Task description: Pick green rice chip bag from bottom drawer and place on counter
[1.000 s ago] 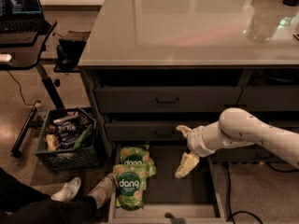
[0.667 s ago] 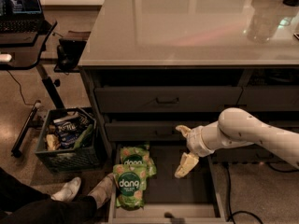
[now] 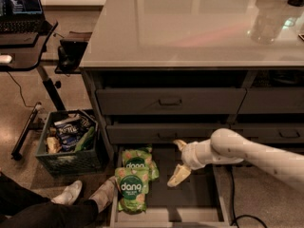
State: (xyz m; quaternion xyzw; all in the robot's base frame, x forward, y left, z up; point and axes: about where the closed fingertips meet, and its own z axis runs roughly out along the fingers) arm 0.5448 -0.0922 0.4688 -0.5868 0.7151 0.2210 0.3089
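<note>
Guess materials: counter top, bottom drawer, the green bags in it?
Counter: glossy pale slab, mirror-like reflections; stone or laminate, can't tell. Bottom drawer: dark grey, matte floor, looks like painted metal. Green bags: thin crinkly plastic film, creases catch light. Claw hangs open over the drawer floor, beside the bags, touching neither.

Gripper (image 3: 176, 161) above bottom drawer (image 3: 199, 198) floor, fingers spread wide, holding nothing. Arm (image 3: 266, 158) cut off at right edge. Rear chip bag (image 3: 138, 158) partly hidden under front chip bag (image 3: 131, 189); small print on both too small to read. Drawer front cropped by bottom edge. Crate (image 3: 66, 160) contents jumbled, cannot tell. Laptop (image 3: 21, 4) cropped top left. Legs (image 3: 42, 213) cropped bottom left. Clear object (image 3: 268, 20) on counter (image 3: 180, 32) blurred.
</note>
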